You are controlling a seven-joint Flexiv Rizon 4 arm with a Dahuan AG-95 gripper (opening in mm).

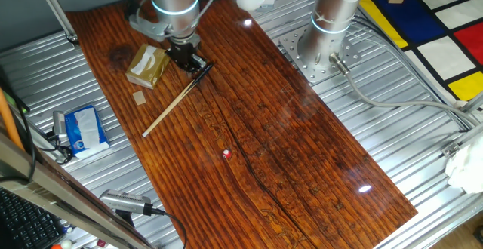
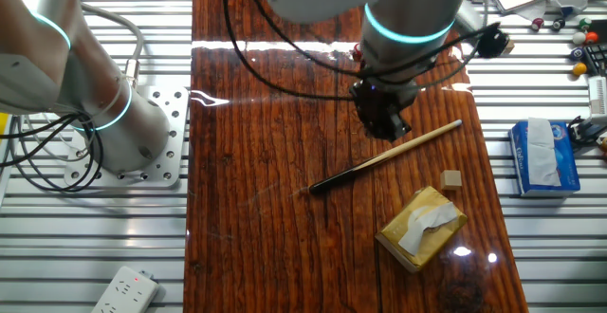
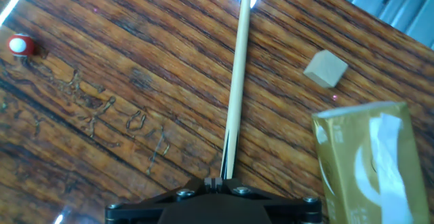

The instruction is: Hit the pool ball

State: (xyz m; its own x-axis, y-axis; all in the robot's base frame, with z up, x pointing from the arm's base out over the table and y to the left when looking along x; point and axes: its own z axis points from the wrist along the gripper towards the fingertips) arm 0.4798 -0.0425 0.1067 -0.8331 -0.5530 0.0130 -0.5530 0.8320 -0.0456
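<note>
1. In the hand view the end effector point(image 3: 220, 183) sat over the dark butt end of the stick point(image 3: 234, 81). Its jaws looked closed on nothing above that end, and the fingertips themselves showed at the bottom of the frame.
2. The stick was thin, stiff wood and probably light. Held by its very end it would likely swing readily, and the far tip could wag or slip in the jaws on impact, so a firm pinch at the butt seemed right.
3. Just beside the stick lay a small tan cube point(image 3: 326, 68) and a gold tissue pack point(image 3: 369, 159), both toward the bench point(image 1: 302, 128) edge nearest the blue tissue packet point(image 1: 84, 127).
4. Farther off, the ball point(image 3: 20, 44) rested alone on bare wood, well apart from the stick's tip and to one side of its line.
5. From one fixed view the ball point(image 1: 227, 155) lay near the middle of the bench. It was tiny, hard and round, so it would probably roll freely at a light tap; a glancing hit could send it off an edge.
</note>
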